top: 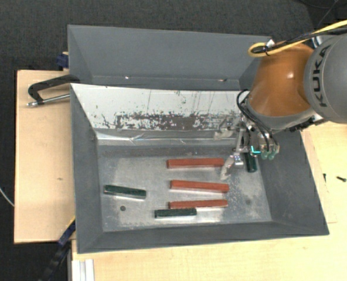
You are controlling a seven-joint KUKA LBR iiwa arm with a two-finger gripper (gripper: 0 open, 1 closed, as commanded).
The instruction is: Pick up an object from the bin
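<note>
My gripper (239,160) hangs over the right part of the bin floor, its fingers spread apart with nothing between them. One fingertip comes down just past the right end of the uppermost red-brown bar (194,164). Below that lies a second red-brown bar (198,186), and a third red-brown bar (197,204) lies lower still, all roughly parallel and lengthwise left to right.
A dark green bar (175,213) lies near the front wall under the third red bar. Another dark green bar (124,191) rests at the left of the floor. The arm's orange cover stands over the bin's right rear corner.
</note>
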